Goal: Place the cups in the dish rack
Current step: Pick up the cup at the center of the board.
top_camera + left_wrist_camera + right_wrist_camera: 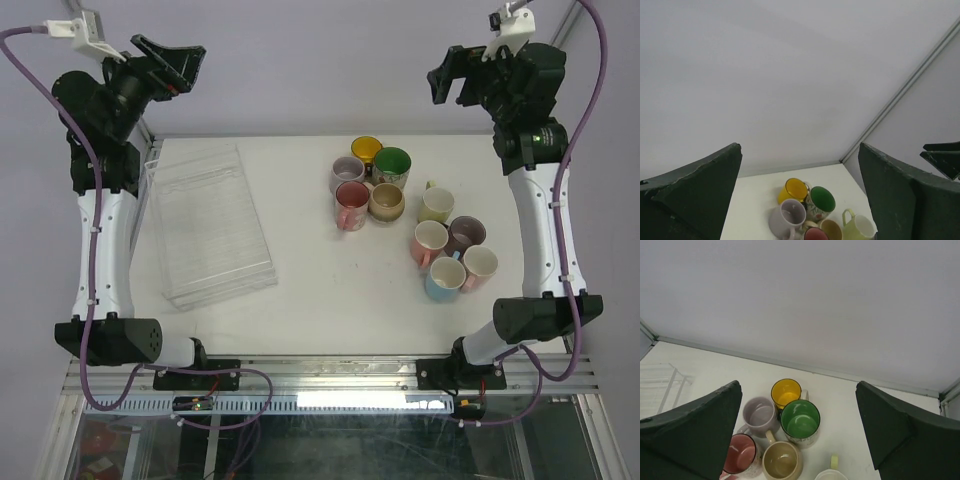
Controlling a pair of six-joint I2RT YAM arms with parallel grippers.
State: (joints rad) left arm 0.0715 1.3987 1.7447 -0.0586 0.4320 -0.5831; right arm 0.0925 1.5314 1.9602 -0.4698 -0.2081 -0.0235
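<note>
Clear dish rack (212, 225) lies near left edge of table (320, 300). 10 cups (372, 185) stand upright in 2 clusters of 5 toward right edge, well apart from rack. Left gripper (178, 63) and right gripper (450, 78) raised over far corners, fingers released, grasping nothing.

Pink mug (816, 234) and pale mug (831, 475) partly beyond the wrist views' bottom edges.

Rack: clear ridged plastic dish rack (212, 228), flat on the left part of the white table (320, 310).
Far group: yellow mug (366, 150), green mug (391, 163), lilac mug (347, 173), pink mug (351, 201), beige mug (386, 200); upright, packed together.
Right group: pale green mug (437, 204), peach mug (430, 240), mauve mug (467, 234), light blue mug (445, 276), cream mug (480, 263); upright.
Arms: left gripper (172, 58) and right gripper (450, 78), raised over the far corners.
</note>
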